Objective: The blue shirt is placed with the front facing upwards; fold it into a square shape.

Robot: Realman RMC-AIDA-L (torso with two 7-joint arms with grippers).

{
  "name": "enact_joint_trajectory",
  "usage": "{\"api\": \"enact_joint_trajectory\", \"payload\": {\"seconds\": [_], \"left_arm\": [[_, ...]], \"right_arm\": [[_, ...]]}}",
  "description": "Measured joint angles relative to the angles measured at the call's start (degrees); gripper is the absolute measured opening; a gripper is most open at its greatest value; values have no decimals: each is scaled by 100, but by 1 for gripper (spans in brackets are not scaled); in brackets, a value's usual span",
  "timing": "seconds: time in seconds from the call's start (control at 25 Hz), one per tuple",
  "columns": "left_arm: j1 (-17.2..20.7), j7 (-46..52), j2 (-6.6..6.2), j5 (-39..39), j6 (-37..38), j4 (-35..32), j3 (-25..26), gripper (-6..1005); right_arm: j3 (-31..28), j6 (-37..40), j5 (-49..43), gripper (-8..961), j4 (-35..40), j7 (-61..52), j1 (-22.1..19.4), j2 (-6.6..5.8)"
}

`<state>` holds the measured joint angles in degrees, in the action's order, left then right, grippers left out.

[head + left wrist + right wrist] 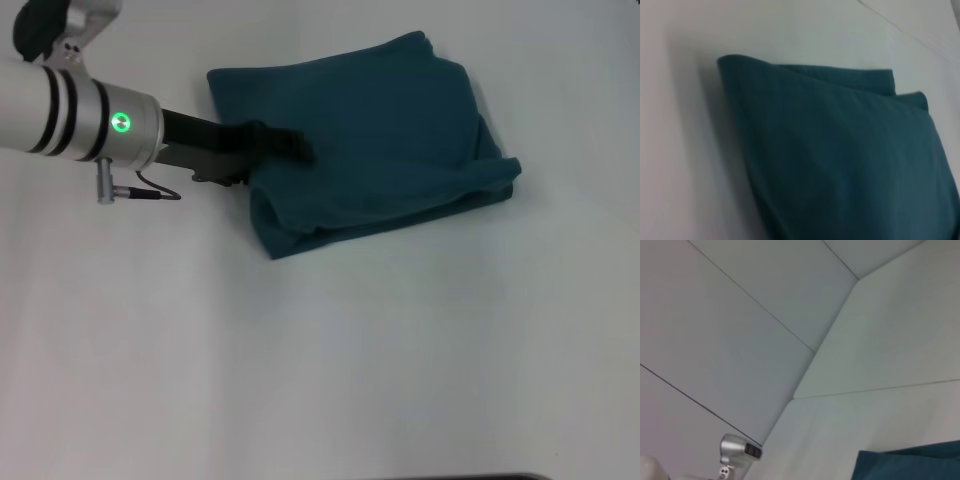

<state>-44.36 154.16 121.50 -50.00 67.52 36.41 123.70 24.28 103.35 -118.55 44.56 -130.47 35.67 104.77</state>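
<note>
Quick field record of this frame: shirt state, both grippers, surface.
shirt: blue shirt folded into a rough square, layered edges showing at its near and right sides; no lettering visible
left gripper: left gripper at the shirt's left edge, fingertips over the fabric
right gripper: not in the head view; its wrist camera shows a corner of the shirt and the walls
surface: white table
task status: fold looks nearly or fully done

My left gripper's (285, 145) dark fingertips blurred against the folded teal-blue cotton shirt (365, 140), so their spread was unreadable. The shirt's lettering lay folded out of sight. My right wrist view cropped the shirt (907, 462) to one corner.
</note>
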Motion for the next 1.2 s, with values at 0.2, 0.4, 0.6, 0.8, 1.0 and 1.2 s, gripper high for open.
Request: {"api": "enact_joint_trajectory", "payload": {"seconds": [0.2, 0.4, 0.6, 0.8, 1.0, 1.2], "left_arm": [[-23, 12, 12, 17, -15, 78, -185, 808], [-28, 15, 15, 24, 31, 84, -186, 686], [-32, -16, 14, -25, 87, 109, -167, 523], [-28, -189, 52, -65, 534, 316, -131, 404], [0, -396, 89, -128, 1260, 556, -114, 273], [83, -840, 39, -332, 2230, 593, -60, 142]], "right_arm": [[-35, 125, 184, 702, 0, -28, -22, -12], [-52, 150, 220, 702, 0, -31, -47, -18], [-51, 145, 220, 701, 0, -31, -55, -18], [-48, 116, 220, 701, 0, -32, -101, -18], [-46, 105, 218, 700, 0, -32, -123, -18], [-46, 96, 202, 700, -4, -32, -135, -18]]}}
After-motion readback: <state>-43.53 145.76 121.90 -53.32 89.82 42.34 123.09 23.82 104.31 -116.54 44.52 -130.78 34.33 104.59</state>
